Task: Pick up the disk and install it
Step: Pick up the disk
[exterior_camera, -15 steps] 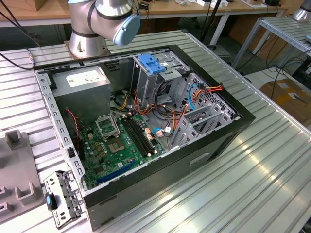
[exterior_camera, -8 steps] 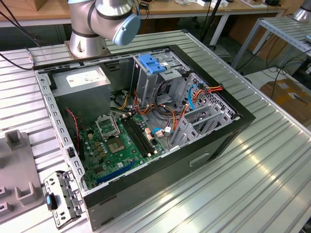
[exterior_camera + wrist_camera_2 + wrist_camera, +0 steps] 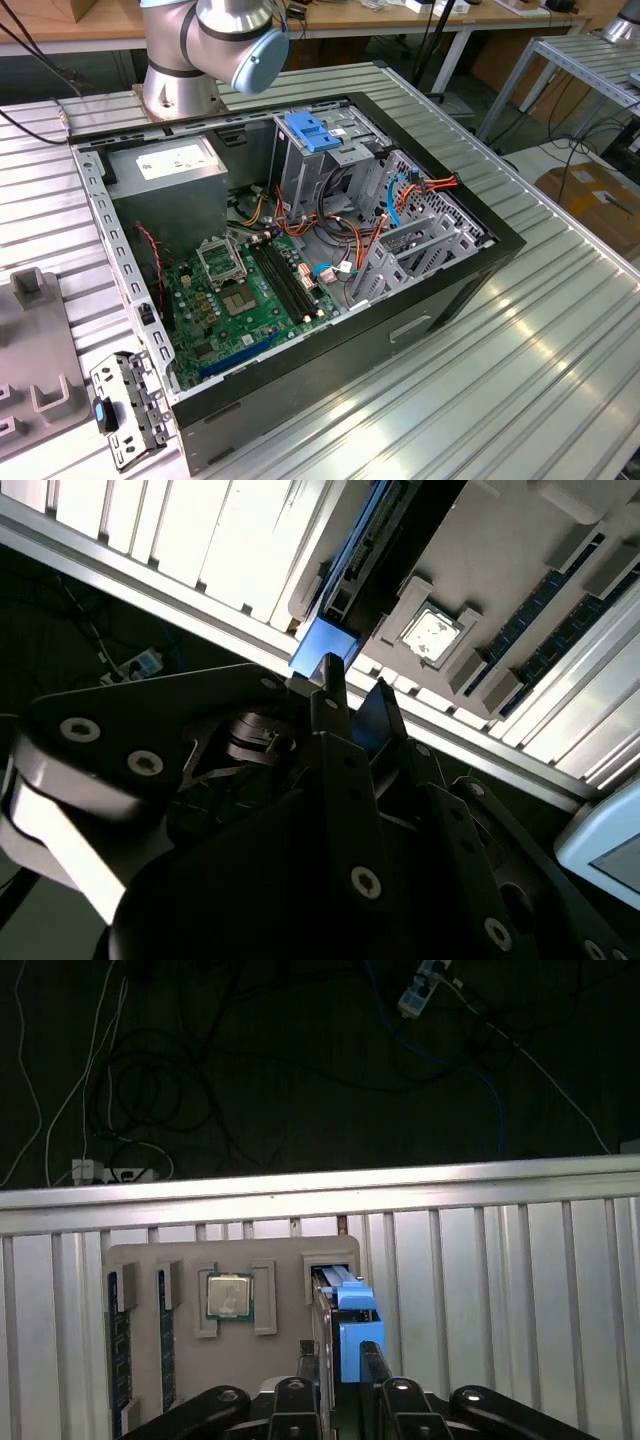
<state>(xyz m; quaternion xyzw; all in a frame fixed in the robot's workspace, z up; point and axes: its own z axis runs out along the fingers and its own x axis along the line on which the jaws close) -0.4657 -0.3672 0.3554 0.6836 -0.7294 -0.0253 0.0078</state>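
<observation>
The disk (image 3: 350, 1312) stands on edge in a slot of a grey holder (image 3: 150, 1260), its blue side rail (image 3: 322, 648) facing the cameras. In both wrist views my gripper (image 3: 345, 1358) straddles it, one black finger (image 3: 330, 695) on each flat side, shut on the disk. The disk still sits in its slot. In the exterior view the open computer case (image 3: 300, 250) lies on the table, with a grey drive cage (image 3: 320, 170) topped by a blue bracket (image 3: 310, 130). The arm's base (image 3: 215, 40) rises behind the case.
The holder also carries a processor chip (image 3: 228, 1296) and memory sticks (image 3: 118, 1340). Inside the case are a power-supply box (image 3: 165, 165), a green motherboard (image 3: 245, 300) and orange and blue cables (image 3: 400, 195). A metal bracket (image 3: 125, 405) sticks out from the case.
</observation>
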